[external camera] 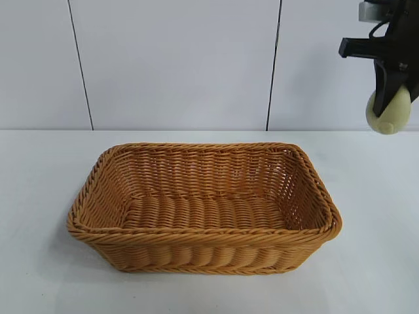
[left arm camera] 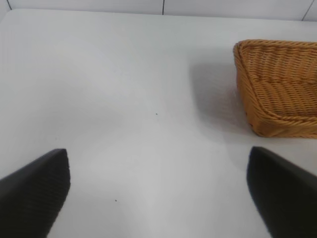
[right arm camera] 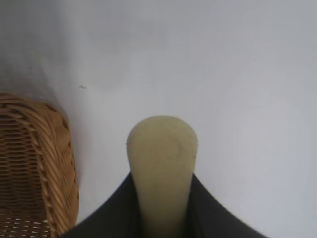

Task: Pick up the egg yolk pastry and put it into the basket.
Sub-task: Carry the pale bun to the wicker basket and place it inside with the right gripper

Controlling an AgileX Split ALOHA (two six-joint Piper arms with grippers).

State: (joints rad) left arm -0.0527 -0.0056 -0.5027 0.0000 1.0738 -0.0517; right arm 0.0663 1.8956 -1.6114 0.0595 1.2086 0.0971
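At the upper right of the exterior view, the right gripper (external camera: 391,108) was clenched on the egg yolk pastry (external camera: 389,112), held high, probably so it would clear the rim of the basket (external camera: 196,232) at centre frame. The left gripper (left arm camera: 158,191) hung released over bare table (left arm camera: 124,89), idle. No readable writing or brand showed.

Only the basket (external camera: 203,208) interrupts the bare table (external camera: 373,261); its interior lies open.
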